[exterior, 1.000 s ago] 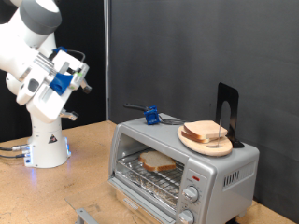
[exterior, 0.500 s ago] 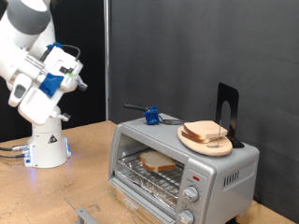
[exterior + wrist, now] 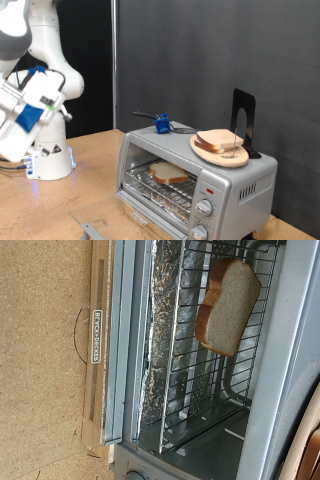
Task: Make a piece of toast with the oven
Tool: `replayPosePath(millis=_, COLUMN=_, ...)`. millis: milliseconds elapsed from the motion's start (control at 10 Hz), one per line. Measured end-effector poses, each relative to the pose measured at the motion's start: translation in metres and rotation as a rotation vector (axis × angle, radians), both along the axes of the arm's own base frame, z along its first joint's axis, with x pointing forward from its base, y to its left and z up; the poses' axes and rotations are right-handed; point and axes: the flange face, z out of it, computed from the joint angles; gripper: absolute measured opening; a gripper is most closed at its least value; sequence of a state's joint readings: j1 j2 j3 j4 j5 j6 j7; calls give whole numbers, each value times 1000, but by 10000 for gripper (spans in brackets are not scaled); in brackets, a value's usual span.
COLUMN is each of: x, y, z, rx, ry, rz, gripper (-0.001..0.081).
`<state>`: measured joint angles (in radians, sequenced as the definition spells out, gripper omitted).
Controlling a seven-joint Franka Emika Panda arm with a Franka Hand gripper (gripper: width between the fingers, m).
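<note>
The silver-grey oven (image 3: 215, 185) stands on the wooden table at the exterior view's right. A piece of toast (image 3: 170, 174) lies on the wire rack inside it. The wrist view shows the same pale slice (image 3: 228, 305) on the rack (image 3: 190, 360), with the oven's door (image 3: 100, 340) folded down and open. My gripper (image 3: 30, 112) hangs high at the exterior view's far left, well away from the oven, and holds nothing that I can see. Its fingers do not show in the wrist view.
A round wooden plate (image 3: 205, 150) with two more bread slices (image 3: 220, 140) sits on the oven's top beside a black stand (image 3: 242, 120). A black-handled tool (image 3: 160, 124) with a blue block on it lies on the oven's back corner. The robot's base (image 3: 50, 155) stands at the left.
The arm has swung left and down, away from the oven. The toast and plate have not moved.
</note>
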<state>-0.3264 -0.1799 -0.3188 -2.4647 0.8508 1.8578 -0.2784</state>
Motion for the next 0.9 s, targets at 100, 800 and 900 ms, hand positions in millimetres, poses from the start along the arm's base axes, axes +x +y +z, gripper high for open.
replayPosePath(millis=100, x=-1, y=1, z=1, rx=1, ry=-2, rz=-1, gripper=808)
replayPosePath(millis=800, x=1, y=-43, z=-51, rx=61, ry=82, rz=37, gripper=808)
replayPosePath(millis=900, x=6, y=-51, z=-59, rx=59, ry=63, rz=31, gripper=808)
